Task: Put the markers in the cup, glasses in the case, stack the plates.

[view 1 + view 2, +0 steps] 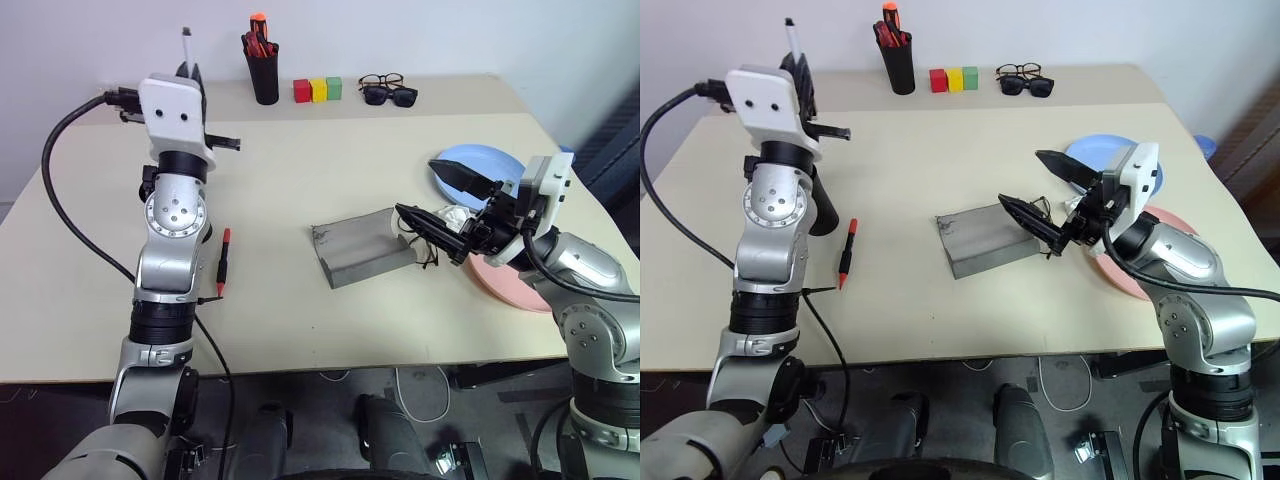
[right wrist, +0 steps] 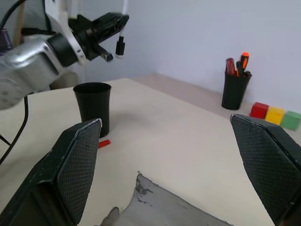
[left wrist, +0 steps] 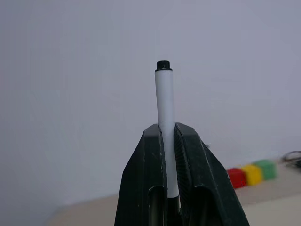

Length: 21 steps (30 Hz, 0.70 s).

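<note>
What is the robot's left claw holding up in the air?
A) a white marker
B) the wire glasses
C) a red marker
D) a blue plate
A: the left gripper is shut on the white marker, whose body sticks up between its black fingers.

Case [image 1: 362, 250] mid-table [image 1: 300, 180]: marker [image 1: 224, 260] left, glasses [image 1: 428, 247] and plates [image 1: 480, 165] right, pen holder [image 1: 264, 70] behind.

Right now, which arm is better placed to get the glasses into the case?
Right. Its open right gripper hovers beside the glasses and case; the left gripper is raised, clamping the white marker.
</note>
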Each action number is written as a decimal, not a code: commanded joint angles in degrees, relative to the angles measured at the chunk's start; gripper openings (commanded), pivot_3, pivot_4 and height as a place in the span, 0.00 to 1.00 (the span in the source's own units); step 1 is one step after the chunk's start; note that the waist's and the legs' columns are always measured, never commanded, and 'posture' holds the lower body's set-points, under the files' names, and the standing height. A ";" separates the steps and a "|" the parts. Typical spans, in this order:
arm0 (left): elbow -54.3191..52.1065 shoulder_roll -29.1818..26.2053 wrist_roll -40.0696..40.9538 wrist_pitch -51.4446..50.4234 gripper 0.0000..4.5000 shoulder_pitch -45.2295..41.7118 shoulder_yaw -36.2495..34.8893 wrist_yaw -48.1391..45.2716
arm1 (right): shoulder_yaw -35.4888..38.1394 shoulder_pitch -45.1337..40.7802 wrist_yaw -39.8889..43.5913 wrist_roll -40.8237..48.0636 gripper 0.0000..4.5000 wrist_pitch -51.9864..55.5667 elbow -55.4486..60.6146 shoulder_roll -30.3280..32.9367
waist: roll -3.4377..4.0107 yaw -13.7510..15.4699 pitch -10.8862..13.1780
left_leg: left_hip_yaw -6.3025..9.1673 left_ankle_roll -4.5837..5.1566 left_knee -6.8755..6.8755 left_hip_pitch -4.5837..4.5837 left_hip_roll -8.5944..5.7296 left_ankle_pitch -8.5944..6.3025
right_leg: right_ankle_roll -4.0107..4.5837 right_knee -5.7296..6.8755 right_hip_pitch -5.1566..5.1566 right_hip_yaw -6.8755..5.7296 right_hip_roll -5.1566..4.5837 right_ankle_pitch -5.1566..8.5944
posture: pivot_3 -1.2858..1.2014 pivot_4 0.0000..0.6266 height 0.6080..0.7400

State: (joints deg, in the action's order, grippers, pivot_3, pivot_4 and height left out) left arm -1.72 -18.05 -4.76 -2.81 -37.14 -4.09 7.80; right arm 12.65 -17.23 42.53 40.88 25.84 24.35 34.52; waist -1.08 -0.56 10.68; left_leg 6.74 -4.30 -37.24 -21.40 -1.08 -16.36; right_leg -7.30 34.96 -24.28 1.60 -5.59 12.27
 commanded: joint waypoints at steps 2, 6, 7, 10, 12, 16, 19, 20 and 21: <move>-1.50 1.07 -3.06 2.46 0.01 1.70 -1.59 3.20 | -0.07 -0.05 1.45 0.07 1.00 -2.12 0.20 -0.52 | 0.00 0.01 0.00 | 0.00 0.00 0.01 0.01 0.00 0.00 | -0.01 0.01 0.00 0.00 0.00 0.00 | 0.52 0.24 1.00; -4.82 1.43 -3.34 -0.01 0.01 4.38 -3.19 3.70 | -0.04 0.11 2.17 -0.37 1.00 -2.95 -0.82 -0.42 | 0.00 -0.08 0.00 | 0.00 0.00 -0.02 0.02 0.00 0.00 | -0.01 0.05 0.00 0.00 0.00 -0.01 | 0.52 0.24 1.00; -6.47 1.30 -3.28 -1.51 0.01 5.36 -3.98 3.53 | 0.10 0.18 2.37 -0.47 1.00 -3.15 -1.17 -0.33 | 0.00 -0.27 0.00 | 0.00 0.00 -0.02 0.03 0.00 0.00 | -0.01 0.07 0.00 0.00 0.00 -0.01 | 0.52 0.24 1.00; -9.52 1.12 -3.21 -4.08 0.01 7.74 -5.34 2.87 | 0.19 0.45 2.76 -0.89 1.00 -3.87 -2.02 -0.32 | 0.01 -0.23 0.00 | 0.00 0.00 0.00 0.07 0.01 0.00 | -0.01 0.14 -0.01 0.00 0.00 -0.01 | 0.52 0.24 1.00; -10.15 0.91 -3.29 -4.59 0.01 9.53 -6.43 2.76 | 0.00 0.57 2.83 -1.24 1.00 -4.42 -2.56 -0.63 | 0.00 -0.16 0.00 | 0.01 0.00 -0.01 0.07 0.01 0.00 | -0.01 0.14 -0.01 0.00 0.00 -0.01 | 0.52 0.24 1.00; -7.00 1.02 -2.30 -4.41 0.01 10.54 -8.10 2.53 | -0.40 0.41 2.92 -1.51 1.00 -4.79 -3.10 -1.03 | 0.00 -0.06 0.00 | 0.01 0.00 -0.04 0.07 0.00 0.00 | 0.00 0.16 0.00 0.00 0.00 -0.02 | 0.52 0.24 1.00; -4.33 1.09 -2.51 -1.82 0.01 11.22 -7.85 2.18 | -0.56 0.34 2.98 -1.70 1.00 -4.93 -3.24 -1.09 | 0.00 -0.07 0.00 | 0.01 0.00 -0.06 0.07 0.00 0.01 | 0.01 0.16 0.01 0.00 0.00 -0.02 | 0.52 0.24 1.00; -3.53 1.39 -2.54 -1.15 0.01 11.36 -7.65 2.22 | -0.55 0.33 2.96 -1.74 1.00 -4.95 -3.24 -1.06 | 0.00 -0.07 0.00 | 0.00 0.00 -0.06 0.06 0.00 0.01 | 0.01 0.15 0.01 0.00 0.00 -0.03 | 0.52 0.24 1.00; -2.91 1.76 -2.45 -0.47 0.01 11.64 -7.28 2.05 | -0.46 0.39 2.88 -1.73 1.00 -4.92 -3.13 -1.02 | 0.00 -0.07 0.00 | 0.01 0.00 -0.05 0.06 0.00 0.01 | 0.01 0.15 0.01 0.00 0.00 -0.02 | 0.52 0.24 1.00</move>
State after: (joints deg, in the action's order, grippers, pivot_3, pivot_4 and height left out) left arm -4.29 -16.35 -7.15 -5.52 -25.26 -11.59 10.10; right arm 11.55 -16.38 45.37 39.00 22.11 20.46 33.68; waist -1.07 -0.63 10.67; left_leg 6.75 -4.30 -37.28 -21.34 -1.07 -16.36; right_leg -7.30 35.11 -24.27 1.60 -5.59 12.24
